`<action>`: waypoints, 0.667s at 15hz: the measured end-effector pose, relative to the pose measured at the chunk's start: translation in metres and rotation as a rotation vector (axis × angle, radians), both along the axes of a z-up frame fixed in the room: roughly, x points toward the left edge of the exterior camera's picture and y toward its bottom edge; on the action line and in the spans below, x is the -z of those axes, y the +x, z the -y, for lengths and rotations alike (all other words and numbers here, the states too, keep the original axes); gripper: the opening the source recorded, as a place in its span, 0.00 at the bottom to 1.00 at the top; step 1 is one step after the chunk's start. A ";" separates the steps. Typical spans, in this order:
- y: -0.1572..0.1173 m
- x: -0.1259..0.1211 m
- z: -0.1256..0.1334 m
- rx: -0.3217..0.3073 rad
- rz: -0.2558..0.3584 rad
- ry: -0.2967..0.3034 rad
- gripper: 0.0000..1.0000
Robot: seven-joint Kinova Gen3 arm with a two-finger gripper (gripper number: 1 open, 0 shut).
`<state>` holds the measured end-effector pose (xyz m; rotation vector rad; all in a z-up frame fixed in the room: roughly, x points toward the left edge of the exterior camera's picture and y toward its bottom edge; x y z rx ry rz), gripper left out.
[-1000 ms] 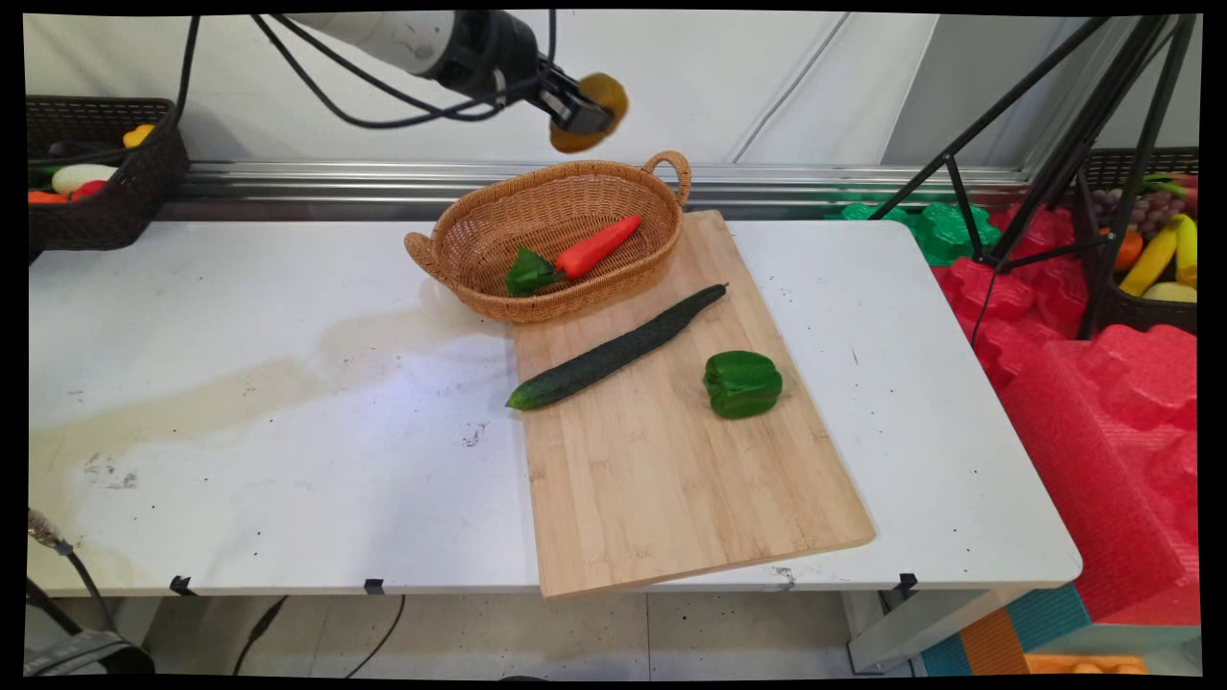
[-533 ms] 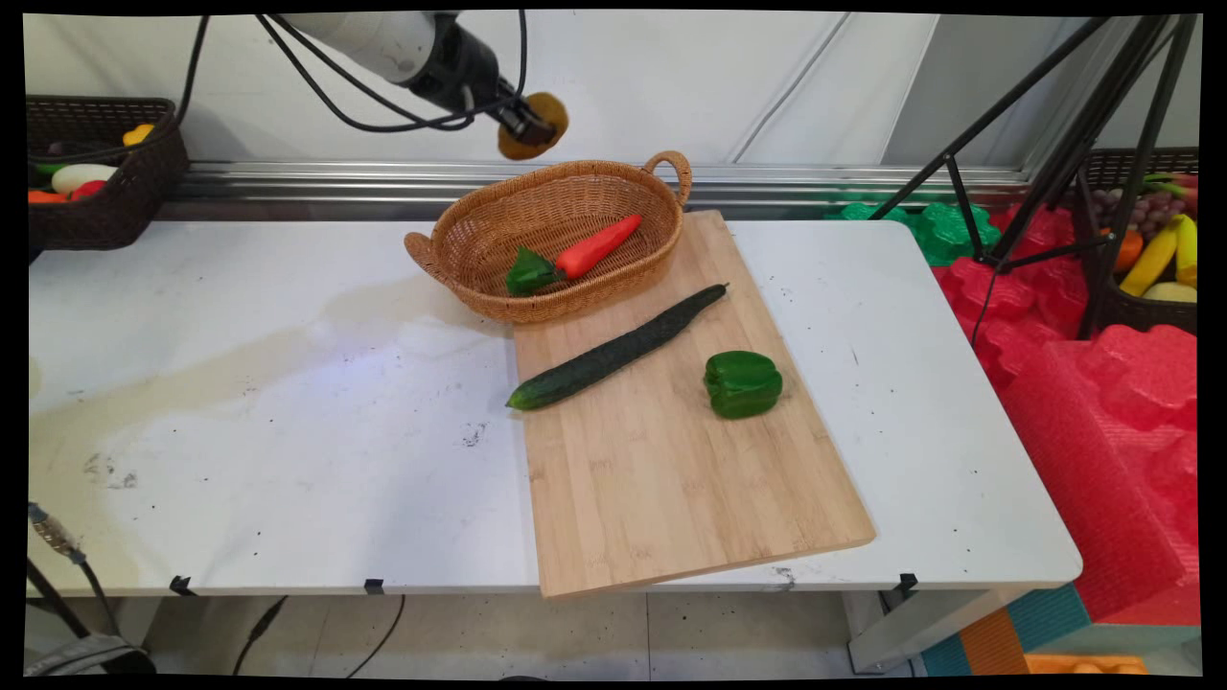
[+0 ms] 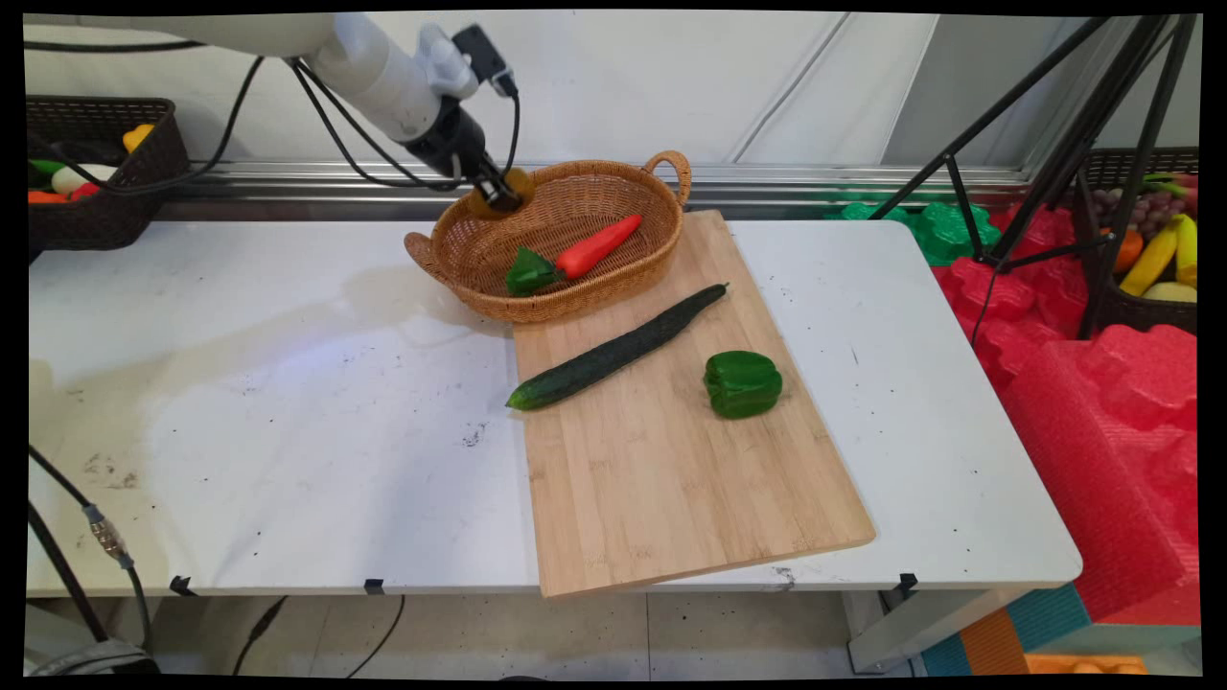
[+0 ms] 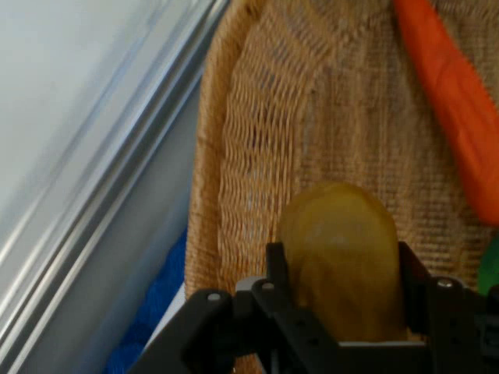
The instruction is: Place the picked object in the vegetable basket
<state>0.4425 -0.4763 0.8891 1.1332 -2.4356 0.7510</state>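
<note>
My gripper (image 3: pixel 500 195) is shut on a brownish-yellow potato (image 4: pixel 341 257), also seen in the main view as a small brown lump (image 3: pixel 518 181) at the fingertips. It hangs just over the far left rim of the wicker basket (image 3: pixel 451 251). In the hand view the basket's woven wall (image 4: pixel 257 156) fills the space behind the potato. A red carrot with a green leafy top lies inside the basket, and its red body (image 4: pixel 448 93) shows at the upper right of the hand view.
A bamboo cutting board (image 3: pixel 661 450) lies in front of the basket, carrying a dark cucumber (image 3: pixel 613 351) and a green bell pepper (image 3: pixel 743 383). A dark basket of produce (image 3: pixel 105 206) stands far left. Black tripod legs (image 3: pixel 1045 163) and red foam (image 3: pixel 1102 412) are to the right.
The arm has swung left and down with the potato, from high above the basket's far side to just over its far left rim.
</note>
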 end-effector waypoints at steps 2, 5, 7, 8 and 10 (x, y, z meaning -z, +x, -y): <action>0.006 0.014 0.005 0.004 0.021 0.034 0.00; 0.012 0.033 0.010 0.012 0.043 0.081 0.00; 0.013 0.040 0.013 0.018 0.046 0.098 0.00; 0.014 0.044 0.015 0.022 0.044 0.105 0.00; 0.013 0.047 0.016 0.027 0.040 0.108 0.00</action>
